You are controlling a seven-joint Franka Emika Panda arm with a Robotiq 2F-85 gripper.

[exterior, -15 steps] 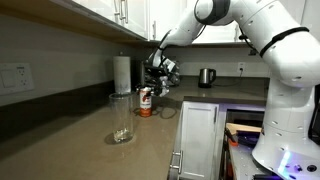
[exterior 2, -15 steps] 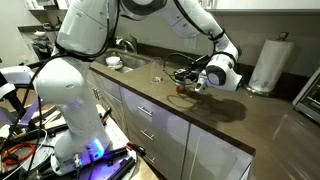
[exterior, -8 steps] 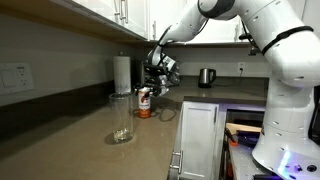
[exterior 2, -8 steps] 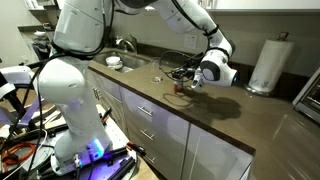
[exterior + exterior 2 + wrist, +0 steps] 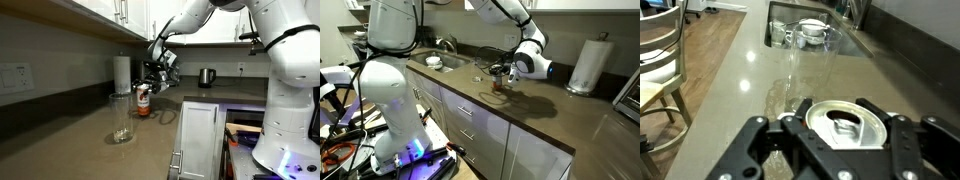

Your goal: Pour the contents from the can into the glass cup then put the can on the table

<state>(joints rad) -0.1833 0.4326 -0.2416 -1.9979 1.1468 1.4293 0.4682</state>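
The can (image 5: 143,98), white above and orange-red below, hangs upright just above the table (image 5: 90,150), with my gripper (image 5: 148,84) shut on it from the side. In the wrist view the can's (image 5: 845,120) opened silver top fills the space between the black fingers (image 5: 768,140) of the gripper (image 5: 844,132). The glass cup (image 5: 121,118) stands upright on the table, nearer the camera than the can and a short way from it. It also shows in the wrist view as a clear glass cup (image 5: 809,72) beyond the can. In an exterior view the can (image 5: 501,86) is a small reddish shape under the gripper (image 5: 512,74).
A white paper towel roll (image 5: 122,72) stands against the wall behind the can. A steel kettle (image 5: 206,77) sits further along the counter. A sink (image 5: 805,35) with dishes lies past the glass. The counter's front edge (image 5: 172,140) drops to white cabinets.
The arm has risen a little and carried the can up off the table with it. The glass has stayed put.
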